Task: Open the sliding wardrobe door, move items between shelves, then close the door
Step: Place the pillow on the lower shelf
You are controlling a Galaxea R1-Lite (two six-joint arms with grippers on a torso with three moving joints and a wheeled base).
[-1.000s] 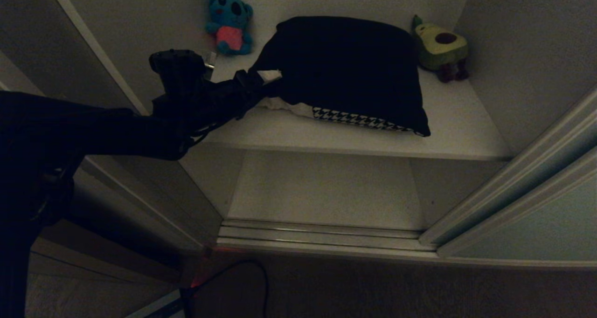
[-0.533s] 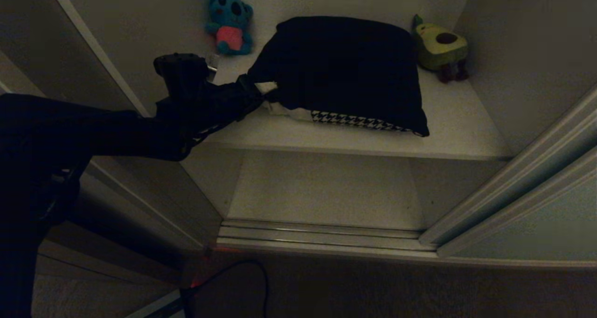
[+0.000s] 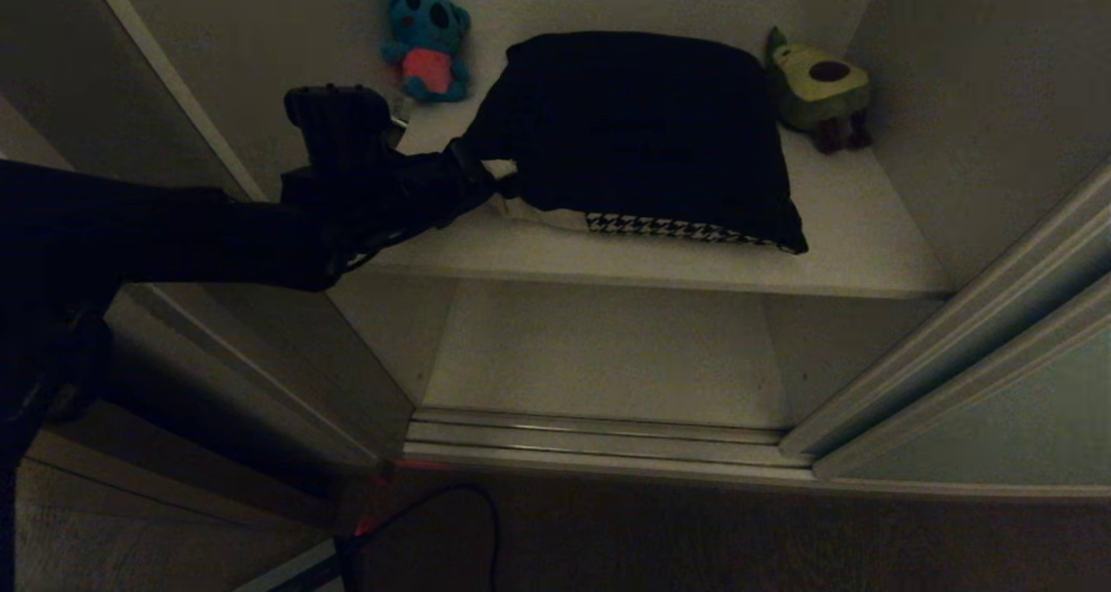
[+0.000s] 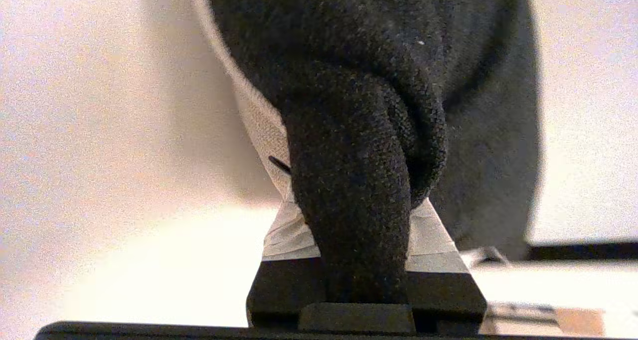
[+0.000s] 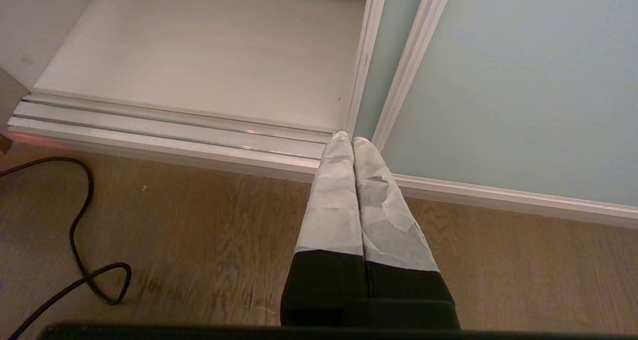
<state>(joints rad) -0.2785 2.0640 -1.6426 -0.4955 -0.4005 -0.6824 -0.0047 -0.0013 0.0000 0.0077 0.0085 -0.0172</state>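
Note:
The cushion (image 3: 642, 132), black on top with a houndstooth edge, lies on the upper shelf (image 3: 851, 245) of the open wardrobe. My left gripper (image 3: 496, 174) reaches in from the left and is shut on the cushion's near left corner. In the left wrist view a fold of the black cushion (image 4: 349, 105) is pinched between the taped fingers (image 4: 291, 235) of the left gripper (image 4: 359, 205). The lower shelf (image 3: 608, 349) is bare. The sliding wardrobe door (image 3: 998, 418) stands pushed to the right. My right gripper (image 5: 353, 139) hangs shut and empty over the floor by the door (image 5: 523, 81).
A blue koala plush (image 3: 427, 41) sits at the upper shelf's back left and an avocado plush (image 3: 820, 84) at its back right. The ribbed floor track (image 3: 599, 440) runs along the wardrobe's front. A black cable (image 5: 79, 230) loops on the wood floor.
The left gripper's fingers have closed on the cushion's corner. The arm has moved slightly and the cushion's near edge has shifted a little to the right.

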